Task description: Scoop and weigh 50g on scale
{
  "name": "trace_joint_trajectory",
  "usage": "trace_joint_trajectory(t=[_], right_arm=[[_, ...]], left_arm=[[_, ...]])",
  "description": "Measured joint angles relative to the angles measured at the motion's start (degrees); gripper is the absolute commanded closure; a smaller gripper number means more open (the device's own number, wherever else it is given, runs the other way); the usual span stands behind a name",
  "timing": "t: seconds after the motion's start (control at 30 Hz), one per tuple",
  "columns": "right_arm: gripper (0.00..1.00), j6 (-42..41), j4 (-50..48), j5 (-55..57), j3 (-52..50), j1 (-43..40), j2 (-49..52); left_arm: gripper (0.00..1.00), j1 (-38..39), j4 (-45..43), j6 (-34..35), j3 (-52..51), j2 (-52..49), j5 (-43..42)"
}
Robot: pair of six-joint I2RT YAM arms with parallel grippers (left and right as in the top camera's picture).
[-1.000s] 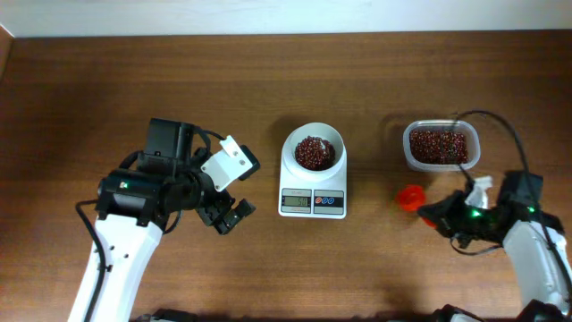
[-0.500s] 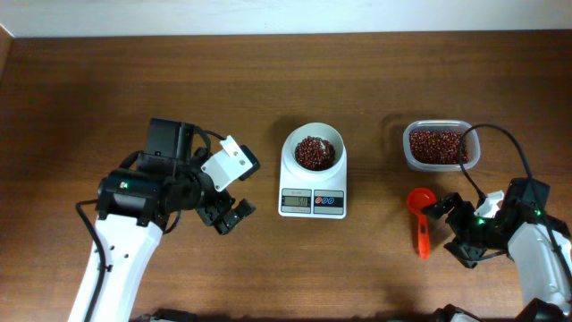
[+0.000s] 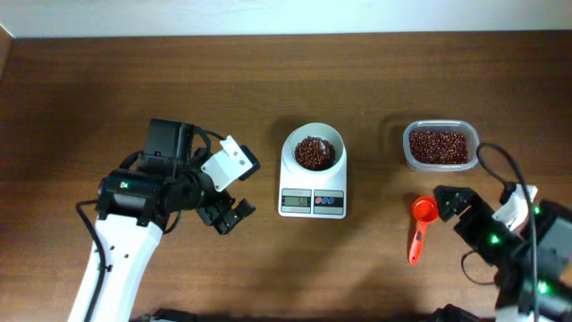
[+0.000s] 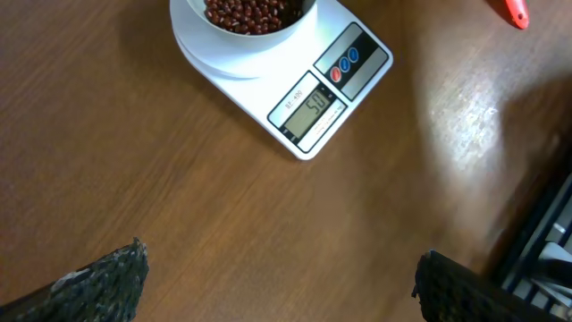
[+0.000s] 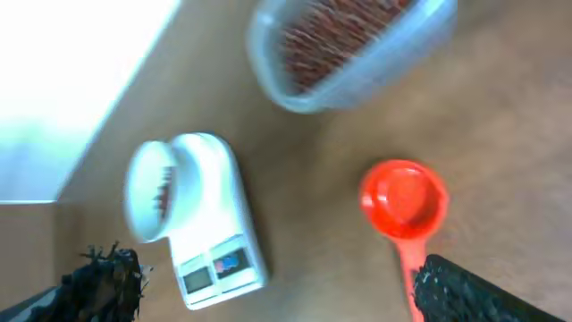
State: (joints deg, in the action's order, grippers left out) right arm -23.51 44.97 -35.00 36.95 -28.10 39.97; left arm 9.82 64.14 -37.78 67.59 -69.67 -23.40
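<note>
scale (image 3: 313, 174) has the beans (image 3: 314, 152) heaped in its bowl. left gripper (image 3: 231, 215) sits left of the scale, jaws spread wide, empty. right gripper (image 3: 450, 203) is well right of the scale, jaws wide apart, gripping nothing. red scoop (image 3: 418, 228) lies flat right of the scale, just beside that gripper. clear tub (image 3: 440, 146) of beans sits right of the scale.

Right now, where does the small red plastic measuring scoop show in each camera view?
Overhead: the red plastic measuring scoop lies right of centre, below the clear plastic tub.
Left wrist: only its handle tip, top right corner.
Right wrist: lower right, round bowl uppermost.
Shared landmark: the white digital scale, left of the scoop in every view.
</note>
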Motion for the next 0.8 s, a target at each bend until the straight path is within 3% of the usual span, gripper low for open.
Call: trace_joint_trajectory(t=[0.1, 0.13, 0.17, 0.2, 0.23, 0.57, 0.7, 0.8], right_arm=[[0.01, 0.0, 0.5, -1.8, 0.0, 0.0, -7.6], [0.29, 0.0, 0.5, -2.3, 0.0, 0.0, -9.2], [0.46, 0.0, 0.5, -2.5, 0.0, 0.0, -9.4], [0.30, 0.0, 0.5, -2.6, 0.0, 0.0, -9.3], [0.01, -0.1, 1.0, -2.1, 0.0, 0.0, -9.3], [0.01, 1.7, 11.7, 0.4, 0.0, 0.0, -9.3], [0.01, 19.5, 12.7, -5.7, 0.0, 0.0, -9.3], [0.01, 26.5, 12.7, -8.7, 0.0, 0.0, -9.3]], left_arm=[[0.01, 0.0, -0.1, 0.0, 0.0, 0.0, 0.0], [0.01, 0.0, -0.1, 0.0, 0.0, 0.0, 0.0], [0.01, 0.0, -0.1, 0.0, 0.0, 0.0, 0.0], [0.01, 0.0, -0.1, 0.0, 0.0, 0.0, 0.0], [0.01, 0.0, -0.1, 0.0, 0.0, 0.0, 0.0], [0.01, 0.0, -0.1, 0.0, 0.0, 0.0, 0.0], [0.01, 0.0, -0.1, 0.0, 0.0, 0.0, 0.0], [0.01, 0.0, -0.1, 0.0, 0.0, 0.0, 0.0]])
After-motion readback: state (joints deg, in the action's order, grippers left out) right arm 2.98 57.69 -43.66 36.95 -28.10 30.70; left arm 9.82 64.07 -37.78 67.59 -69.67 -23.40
